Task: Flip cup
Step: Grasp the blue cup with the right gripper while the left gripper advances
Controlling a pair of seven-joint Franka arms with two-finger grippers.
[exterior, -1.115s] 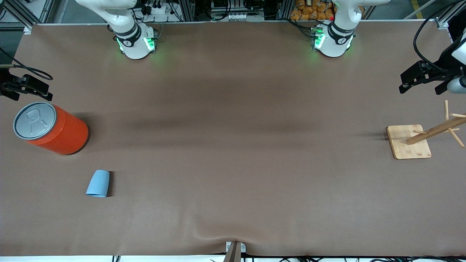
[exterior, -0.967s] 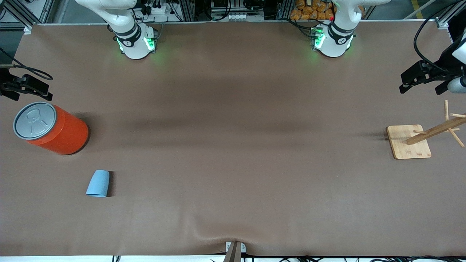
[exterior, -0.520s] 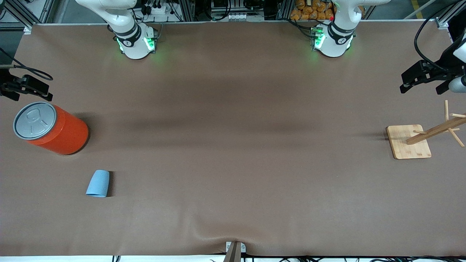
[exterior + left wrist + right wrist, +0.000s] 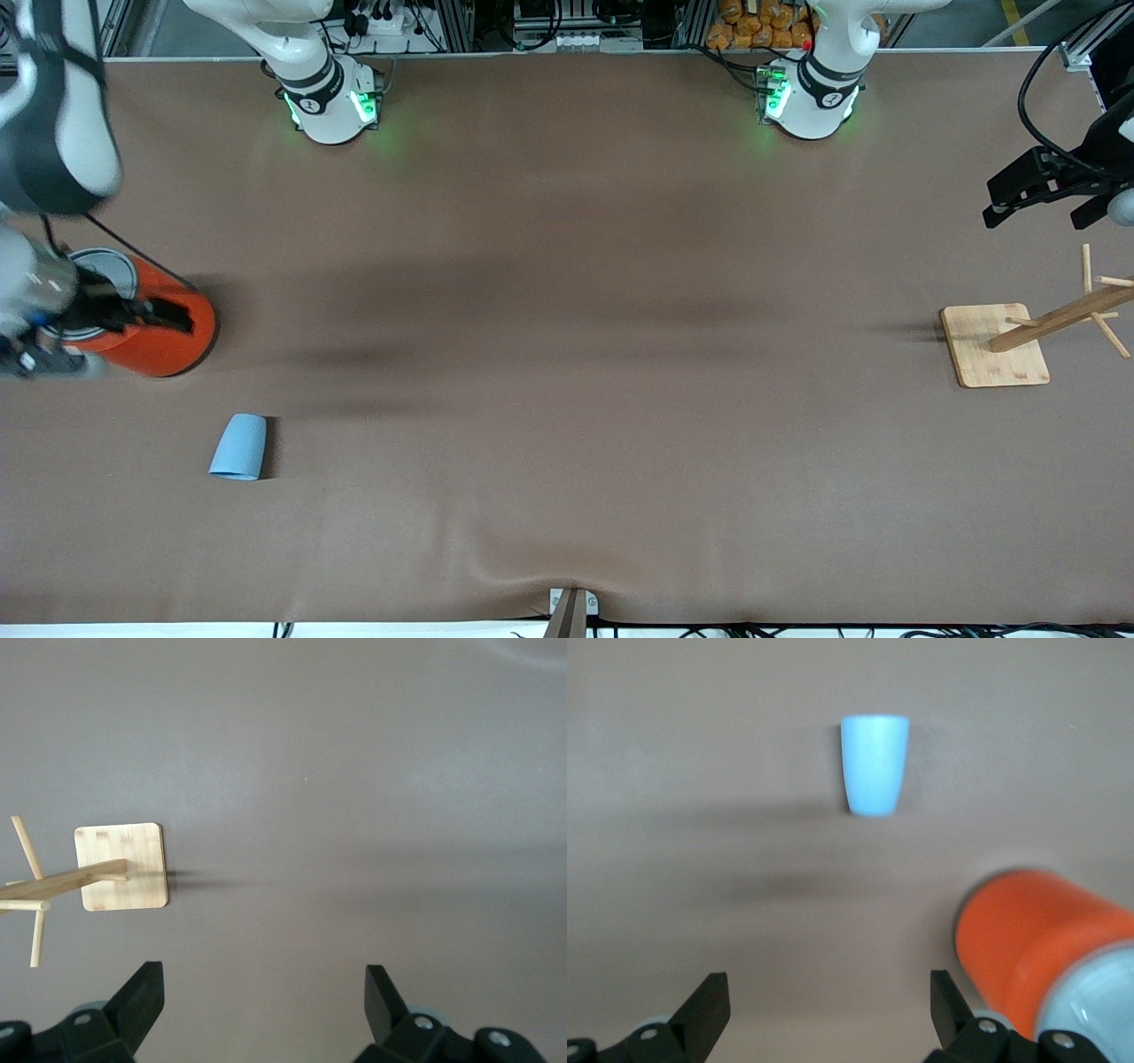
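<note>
**Cup on the table, both grippers open in the air**

The cup [image 4: 238,447] lies nearest the front camera, toward the right arm's end of the table, touched by nothing. Farther back stands the orange can [image 4: 159,332]. The right gripper [image 4: 824,1014] hangs over the can with fingers spread wide. At the left arm's end, the wooden rack [image 4: 1019,341] stands; the left gripper [image 4: 261,1010] hovers near it, fingers apart and empty.
</note>
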